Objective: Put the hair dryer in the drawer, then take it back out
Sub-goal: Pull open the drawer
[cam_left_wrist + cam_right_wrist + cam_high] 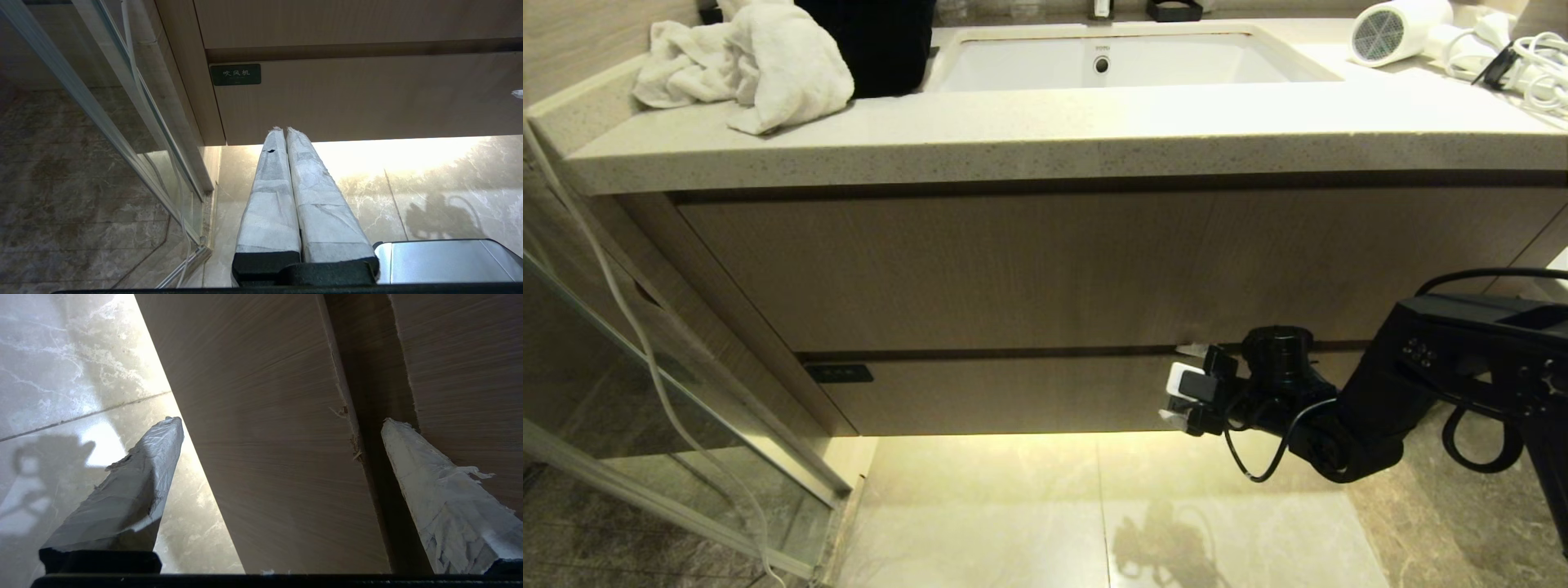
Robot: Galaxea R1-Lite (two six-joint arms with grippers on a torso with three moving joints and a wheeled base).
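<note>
The white hair dryer (1396, 31) lies on the countertop at the far right, grey grille facing me, its coiled cord (1535, 69) beside it. The drawer (1013, 396) is the low light-wood front under the vanity, closed, with a small black label (839, 373) at its left end. My right gripper (1180, 384) is open at the drawer's right part. One finger sits by the dark gap above the drawer front (265, 457) and the other by its lower edge. My left gripper (282, 130) is shut on nothing, low down and pointing at the drawer (367, 98) near the label (235, 74).
A crumpled white towel (752, 61) lies on the counter's left end, next to a black object (874, 41) and the sink (1217, 61). A taller wood panel (1054, 269) sits above the drawer. A glass shower door (645, 408) stands at left. Pale marble floor (1094, 506) lies below.
</note>
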